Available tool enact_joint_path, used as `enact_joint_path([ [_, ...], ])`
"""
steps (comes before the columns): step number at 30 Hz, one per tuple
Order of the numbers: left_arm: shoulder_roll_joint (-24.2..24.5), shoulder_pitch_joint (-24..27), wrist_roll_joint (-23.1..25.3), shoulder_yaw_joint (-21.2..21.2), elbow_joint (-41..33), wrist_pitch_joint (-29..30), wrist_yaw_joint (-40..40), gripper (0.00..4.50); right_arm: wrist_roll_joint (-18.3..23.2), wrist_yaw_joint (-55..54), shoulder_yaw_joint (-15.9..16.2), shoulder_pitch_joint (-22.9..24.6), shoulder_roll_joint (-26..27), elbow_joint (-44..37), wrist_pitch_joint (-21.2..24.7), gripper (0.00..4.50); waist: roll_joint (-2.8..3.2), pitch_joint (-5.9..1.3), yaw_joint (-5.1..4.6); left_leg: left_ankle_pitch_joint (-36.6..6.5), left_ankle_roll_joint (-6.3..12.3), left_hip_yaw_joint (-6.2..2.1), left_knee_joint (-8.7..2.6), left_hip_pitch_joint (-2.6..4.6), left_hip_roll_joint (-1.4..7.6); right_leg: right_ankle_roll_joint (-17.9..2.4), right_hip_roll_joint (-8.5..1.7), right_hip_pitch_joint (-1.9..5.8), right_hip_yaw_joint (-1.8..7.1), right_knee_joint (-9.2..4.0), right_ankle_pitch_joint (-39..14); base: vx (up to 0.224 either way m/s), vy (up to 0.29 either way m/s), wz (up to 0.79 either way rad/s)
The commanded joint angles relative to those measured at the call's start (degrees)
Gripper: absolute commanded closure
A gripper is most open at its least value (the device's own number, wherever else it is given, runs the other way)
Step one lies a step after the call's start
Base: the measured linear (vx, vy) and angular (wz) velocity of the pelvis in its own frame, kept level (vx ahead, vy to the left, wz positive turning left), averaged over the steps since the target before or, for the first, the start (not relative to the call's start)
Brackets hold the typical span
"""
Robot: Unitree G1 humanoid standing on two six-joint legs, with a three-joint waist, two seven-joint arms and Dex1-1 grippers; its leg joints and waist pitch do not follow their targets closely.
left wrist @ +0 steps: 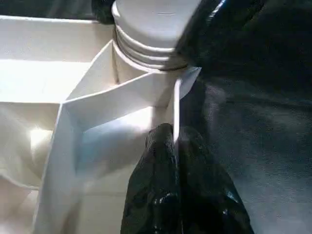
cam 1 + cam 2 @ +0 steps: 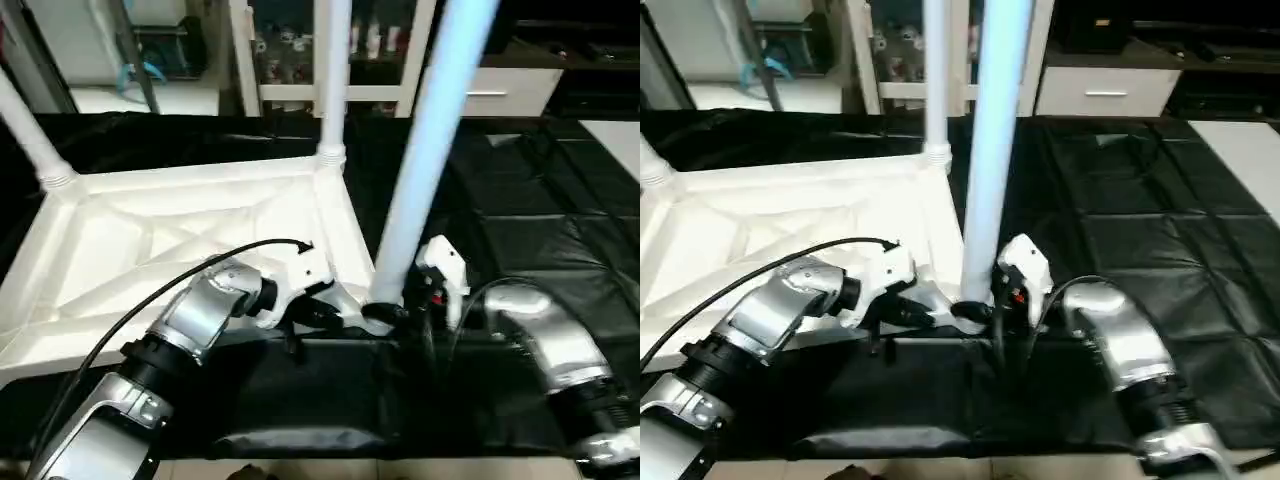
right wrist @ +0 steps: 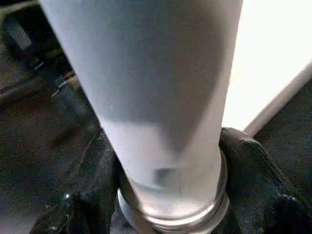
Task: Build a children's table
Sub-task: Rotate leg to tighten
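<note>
black cover (image 2: 520,240) all round; my left gripper (image 1: 174,146) pinches the top's rim (image 1: 176,105), my right gripper (image 3: 170,195) clasps the near leg (image 2: 425,150).

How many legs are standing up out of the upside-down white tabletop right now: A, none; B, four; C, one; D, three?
D: the tabletop carries a leg at its far left corner, a leg at its far right corner, and a leg at the near right corner, where the right gripper is at its base.
</note>
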Motion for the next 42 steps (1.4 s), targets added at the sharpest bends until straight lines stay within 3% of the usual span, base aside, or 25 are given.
enact_joint_path([
  [1,-2.1,-0.9,0.0,0.1,1.3,0.8,2.2,4.50,-1.8,-8.4,-1.2,-0.6,2.7,2.5,0.6,1.88,-0.85,-3.32,-0.41,-12.5,1.35,-1.50,-4.45,0.52,2.88,-10.3,-3.53,2.57,2.33,-4.57,-17.8,0.000,0.000,0.00],
  [3,-2.6,-1.2,0.2,0.3,2.0,0.9,3.3,4.50,-1.8,-10.1,-1.6,-0.7,3.7,2.9,1.0,1.88,-0.65,-3.19,-1.01,-14.8,0.59,-1.61,-4.59,0.78,2.90,-9.5,-3.56,2.31,2.41,-4.96,-20.4,0.000,0.000,0.00],
  [5,-6.1,-3.7,1.2,2.2,6.4,2.2,10.7,4.50,-3.4,-21.4,-3.5,-2.4,9.5,6.2,0.1,1.88,-0.71,-3.10,-1.72,-16.4,-0.25,-1.56,-4.68,0.83,2.79,-9.2,-3.42,1.84,2.50,-5.13,-21.5,0.000,0.000,0.00],
  [7,-7.9,-5.0,1.4,3.1,8.8,2.6,13.9,4.50,-4.7,-28.0,-4.5,-4.1,12.1,9.1,-0.8,1.88,-0.81,-3.20,-2.20,-15.8,-0.85,-1.82,-4.76,0.48,2.64,-8.9,-3.55,2.23,2.36,-5.02,-21.7,0.000,0.000,0.00],
  [10,-10.8,-8.3,2.8,4.0,14.6,1.8,20.8,4.50,-6.5,-42.5,-7.2,-9.3,16.9,17.0,-1.7,1.88,-0.23,-3.38,-2.86,-15.5,-1.54,-2.00,-4.76,0.31,2.45,-8.8,-3.49,2.28,2.32,-4.95,-20.0,0.000,0.000,0.00],
  [12,-13.1,-11.2,3.8,5.1,19.8,0.2,25.8,4.50,-7.1,-56.0,-10.4,-14.8,20.6,24.7,-3.3,1.88,-0.21,-3.66,-3.24,-14.8,-1.27,-1.67,-4.55,0.68,2.31,-10.2,-3.28,1.87,2.46,-4.85,-16.5,0.000,0.000,0.00],
  [16,-13.9,-12.4,4.5,5.3,22.3,-0.8,27.7,4.50,-8.3,-60.1,-10.7,-17.4,22.2,28.6,-5.5,1.89,-0.32,-3.95,-2.73,-12.2,0.51,-1.33,-4.21,0.67,2.34,-11.4,-3.37,2.20,2.47,-4.38,-10.4,0.000,0.000,0.00],
  [17,-13.9,-12.4,4.6,5.5,22.5,-0.8,28.1,4.50,-8.3,-60.2,-10.9,-18.6,23.1,29.6,-8.1,1.89,-0.92,-4.12,-2.75,-10.2,1.36,-1.22,-4.08,0.46,2.30,-12.2,-3.39,2.44,2.47,-3.98,-7.9,0.000,0.000,0.00],
  [19,-13.9,-12.5,4.7,5.7,22.8,-1.0,28.3,4.50,-8.2,-60.2,-11.2,-19.1,23.4,30.2,-9.3,1.89,-0.65,-4.11,-2.46,-8.5,2.42,-1.10,-3.97,0.41,2.32,-12.6,-3.45,2.49,2.48,-3.79,-5.8,0.000,0.000,0.00],
  [20,-13.6,-12.2,4.7,5.8,22.5,-1.0,28.0,4.50,-7.0,-58.3,-12.1,-19.5,23.9,30.1,-10.7,1.89,-0.98,-4.15,-2.33,-6.9,3.53,-1.02,-3.86,0.28,2.30,-13.0,-3.41,2.71,2.44,-3.59,-4.1,0.000,0.000,0.00],
  [22,-13.4,-12.4,4.7,6.0,23.8,-1.8,28.0,4.50,-5.6,-55.3,-13.0,-20.6,24.5,30.9,-13.8,1.89,-0.91,-4.11,-2.11,-6.1,4.89,-0.96,-3.82,0.24,2.37,-13.5,-3.51,2.77,2.40,-3.51,-3.9,0.000,0.000,0.00],
  [24,-12.9,-12.2,4.7,5.8,23.6,-2.1,27.1,4.50,-5.0,-51.9,-12.4,-19.8,24.3,28.3,-14.3,1.19,-0.87,-3.89,-2.10,-8.1,4.86,-0.95,-3.97,0.41,2.48,-13.6,-3.46,2.69,2.38,-3.79,-6.2,0.000,0.000,0.00],
  [28,-11.6,-11.0,4.7,4.7,22.1,-3.1,23.6,4.50,-4.0,-46.6,-11.1,-17.0,22.4,22.9,-13.4,0.98,-0.98,-3.81,-1.96,-7.8,4.84,-1.02,-4.09,0.43,2.72,-13.3,-3.38,2.74,2.47,-3.59,-5.3,0.000,0.000,0.00],
  [30,-9.9,-8.9,4.4,3.1,18.5,-3.5,18.4,4.50,-2.7,-39.9,-9.6,-12.8,18.9,15.2,-9.4,0.77,-0.44,-3.76,-1.71,-8.2,4.98,-1.02,-4.09,0.61,2.83,-13.5,-3.49,2.76,2.53,-3.65,-5.3,0.000,0.000,0.00],
  [31,-9.9,-8.9,4.4,3.1,18.5,-3.5,18.4,4.50,-2.7,-39.9,-9.6,-12.8,18.9,15.2,-9.4,0.72,-0.67,-3.66,-1.70,-8.4,5.14,-0.98,-4.12,0.59,2.81,-13.3,-3.33,2.81,2.51,-3.84,-5.5,0.000,0.000,0.00],
  [35,-7.5,-6.8,4.0,0.8,14.4,-4.3,11.7,4.50,-0.8,-30.3,-8.1,-8.7,14.0,7.6,-4.8,0.39,-0.43,-3.57,-1.48,-10.8,3.94,-0.99,-4.27,0.84,2.95,-13.2,-3.24,2.63,2.60,-4.10,-7.8,0.000,0.000,0.00],
  [36,-6.6,-6.1,3.6,0.1,12.7,-3.6,9.5,4.50,0.5,-26.3,-7.1,-7.2,11.9,4.6,-2.3,0.30,-0.34,-3.57,-1.44,-11.1,3.54,-1.05,-4.34,0.86,3.01,-13.0,-3.31,2.66,2.66,-4.10,-8.2,0.000,0.000,0.00],
  [37,-4.7,-4.4,2.3,-1.4,8.9,-3.1,4.0,4.50,3.2,-17.0,-4.5,-3.9,6.4,-1.8,3.1,0.18,-0.23,-3.52,-1.00,-11.0,3.73,-1.18,-4.40,0.95,3.23,-12.7,-3.20,2.91,2.66,-3.98,-7.8,0.000,0.000,0.00],
  [40,-3.1,-3.4,1.0,-2.3,6.1,-3.1,-0.2,4.50,3.8,-10.5,-1.7,-1.5,1.7,-5.6,5.2,0.07,-0.37,-3.38,-0.71,-12.7,3.36,-1.05,-4.52,0.99,3.25,-12.6,-3.21,2.70,2.68,-4.35,-9.8,0.019,0.000,0.01],
  [42,-0.5,-2.1,-1.1,-3.9,1.4,-2.6,-6.7,4.50,4.7,-1.1,1.8,2.0,-5.5,-10.1,6.6,0.07,-0.54,-3.23,-0.59,-14.5,2.40,-1.10,-4.65,1.05,3.35,-11.9,-3.41,2.59,2.83,-4.60,-13.3,0.000,0.000,0.00],
])
